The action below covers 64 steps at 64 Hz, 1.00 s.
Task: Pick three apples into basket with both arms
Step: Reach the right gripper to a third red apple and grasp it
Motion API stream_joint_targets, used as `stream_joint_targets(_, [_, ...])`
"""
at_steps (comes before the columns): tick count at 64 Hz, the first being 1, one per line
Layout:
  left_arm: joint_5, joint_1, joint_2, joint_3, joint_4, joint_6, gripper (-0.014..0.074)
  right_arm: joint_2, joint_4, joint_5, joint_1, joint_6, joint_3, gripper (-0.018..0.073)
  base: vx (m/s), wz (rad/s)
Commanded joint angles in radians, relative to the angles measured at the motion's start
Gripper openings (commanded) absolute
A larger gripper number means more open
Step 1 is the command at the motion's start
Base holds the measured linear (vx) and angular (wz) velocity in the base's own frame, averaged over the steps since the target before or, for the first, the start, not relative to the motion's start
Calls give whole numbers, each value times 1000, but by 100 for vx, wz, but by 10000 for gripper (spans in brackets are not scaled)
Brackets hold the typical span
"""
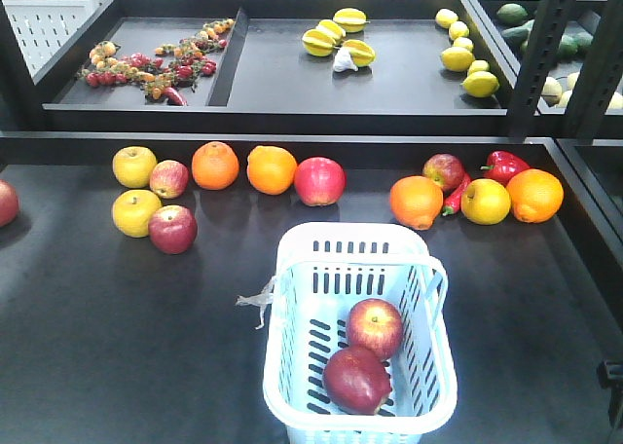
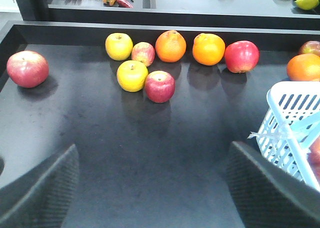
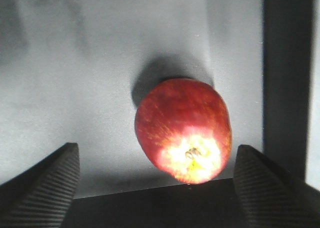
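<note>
The pale blue-white basket (image 1: 355,232) stands at the front of the dark table with two red apples (image 1: 375,327) (image 1: 356,379) lying in it. In the right wrist view a third red apple (image 3: 183,128) with a yellowish end lies on a grey surface. My right gripper (image 3: 159,147) is open around it, and its fingers do not touch it. My left gripper (image 2: 154,148) is open over bare table and holds nothing. The basket (image 2: 295,118) is to its right. Only a small part of my right arm shows in the front view.
More apples (image 1: 172,229) (image 1: 319,181) (image 1: 443,171), oranges (image 1: 214,165), yellow round fruits (image 1: 134,166) and red peppers (image 1: 504,165) line the table's back. Another apple (image 2: 27,68) lies far left. A raised shelf (image 1: 292,113) with fruit runs behind. A dark edge (image 3: 285,83) is right of the third apple.
</note>
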Motion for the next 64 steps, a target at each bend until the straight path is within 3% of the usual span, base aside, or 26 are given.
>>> stream_joint_targets(1, [-55,2,8,-22,20,-5,569,-2,-21,-6,-7,-6,-22,599,0,0])
stream_joint_targets(12, [-55,2,8,-22,20,-5,569,38,-85,-10,-7,51,-22,598,0,0])
stream_joint_targets(64, [-55,2,8,-22,20,-5,569,245,-89,-29,-7,51,-22,595,0,0])
